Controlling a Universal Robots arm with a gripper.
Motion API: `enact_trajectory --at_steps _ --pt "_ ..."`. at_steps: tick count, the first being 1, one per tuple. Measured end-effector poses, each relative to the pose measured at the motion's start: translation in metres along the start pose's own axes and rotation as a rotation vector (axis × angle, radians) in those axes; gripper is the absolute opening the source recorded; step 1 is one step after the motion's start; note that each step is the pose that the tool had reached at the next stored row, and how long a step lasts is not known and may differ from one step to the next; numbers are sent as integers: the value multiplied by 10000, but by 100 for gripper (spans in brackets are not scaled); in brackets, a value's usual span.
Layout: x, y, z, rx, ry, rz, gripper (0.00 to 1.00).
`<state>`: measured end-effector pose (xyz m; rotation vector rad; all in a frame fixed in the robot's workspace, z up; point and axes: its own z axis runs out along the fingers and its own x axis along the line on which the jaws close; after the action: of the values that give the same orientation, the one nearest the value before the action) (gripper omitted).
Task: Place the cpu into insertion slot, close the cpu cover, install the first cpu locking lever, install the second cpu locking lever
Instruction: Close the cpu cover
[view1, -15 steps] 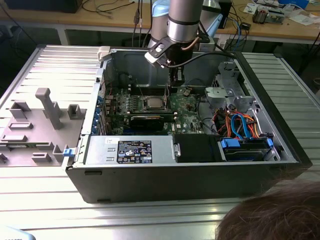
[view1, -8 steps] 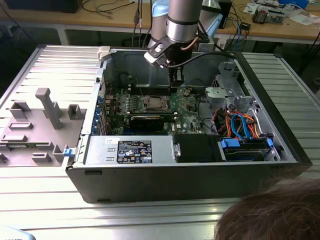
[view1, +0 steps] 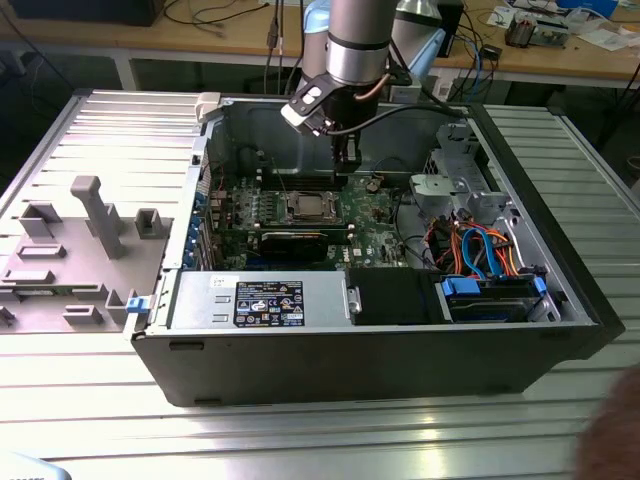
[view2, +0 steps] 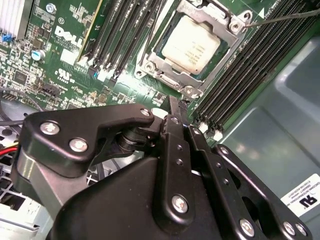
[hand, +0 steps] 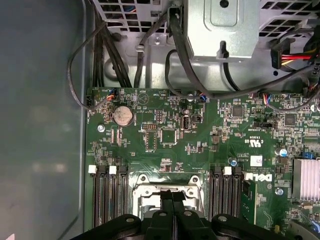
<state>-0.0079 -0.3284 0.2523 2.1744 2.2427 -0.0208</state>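
The cpu (view2: 191, 46) sits in its socket on the motherboard (hand: 165, 135), and the cpu cover (view2: 167, 75) appears to lie flat around it, the chip's metal top showing through the square opening. The gripper (view2: 173, 102) hangs just beside the socket's edge, its jaws pressed together with nothing between them. A thin wire locking lever (view2: 285, 18) runs out past the socket's far corner over the memory slots (view2: 250, 65) and looks unlatched, so the work seems to be at the levers. Doing it well calls for the closed fingertips to bear on the wire alone, sweeping it down and under its hook without scraping the cover or the slots.
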Motion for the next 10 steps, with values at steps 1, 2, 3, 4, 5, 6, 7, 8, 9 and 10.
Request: enact_trajectory --at_steps 1,2,3,4,5,6,7,8,9,10 --pt "0 -5 2 0 0 0 11" --pt "1 -11 5 0 1 -1 11" --pt "1 -13 7 0 0 -1 11" --pt "1 -16 9 0 0 -1 11" --pt "1 -19 10 0 0 0 11" --pt "1 -20 10 0 0 0 11" --pt "1 -22 11 0 0 0 11" --pt "1 -25 12 0 0 0 11" --pt "1 -27 12 0 0 0 11" --pt "1 -28 13 0 0 -2 11"
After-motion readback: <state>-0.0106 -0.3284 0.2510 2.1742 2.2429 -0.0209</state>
